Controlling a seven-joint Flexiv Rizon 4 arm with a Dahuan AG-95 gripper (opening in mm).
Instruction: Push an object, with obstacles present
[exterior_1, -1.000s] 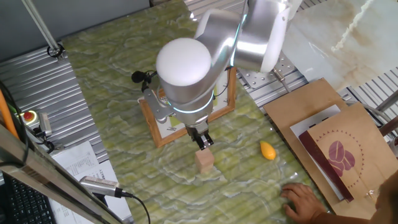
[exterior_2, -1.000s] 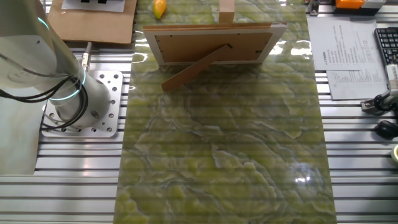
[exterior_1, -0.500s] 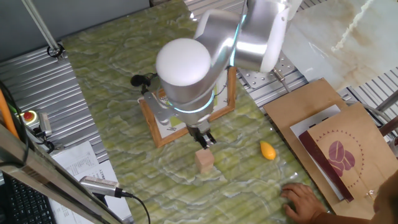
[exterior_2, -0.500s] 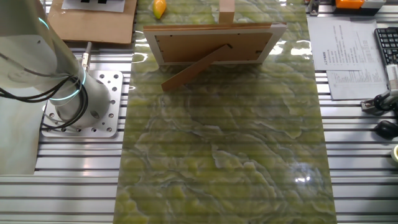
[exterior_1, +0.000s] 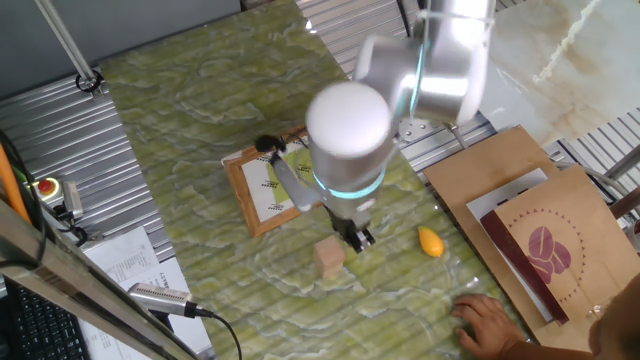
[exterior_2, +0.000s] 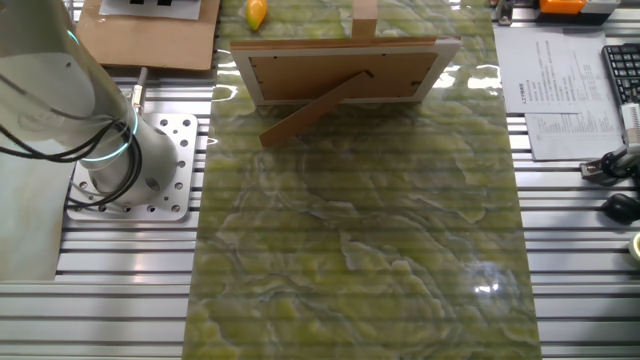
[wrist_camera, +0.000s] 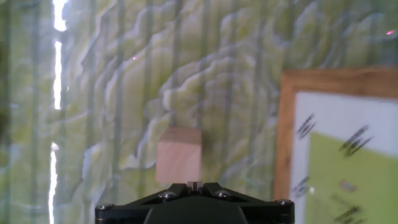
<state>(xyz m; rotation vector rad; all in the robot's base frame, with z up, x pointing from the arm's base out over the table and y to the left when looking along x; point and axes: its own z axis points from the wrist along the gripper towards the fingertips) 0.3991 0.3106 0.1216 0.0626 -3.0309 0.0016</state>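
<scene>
The block (exterior_1: 328, 258) sits on the green marble mat (exterior_1: 190, 120), just off the frame's (exterior_1: 262, 190) near corner, with the orange teardrop (exterior_1: 430, 241) further out on the block's other side. In the hand view the block (wrist_camera: 179, 162) is dead ahead of the fingertips and the frame (wrist_camera: 336, 143) runs along beside it.

The gripper (exterior_1: 360, 238) is raised well up, just beside the block on the teardrop side. In the hand view the tips look pressed together into one blunt nose, which is what you want for shoving.

Looks like it's lined up to start the push. My take on doing it well: keep the tips low on the block and hit the face square in the middle, because an off-centre contact will spin a little cube like that. Mind the frame, since the block is right next to it and any drift that way could jam it against the wood. Go slow and straight, and stay off the teardrop.
</scene>
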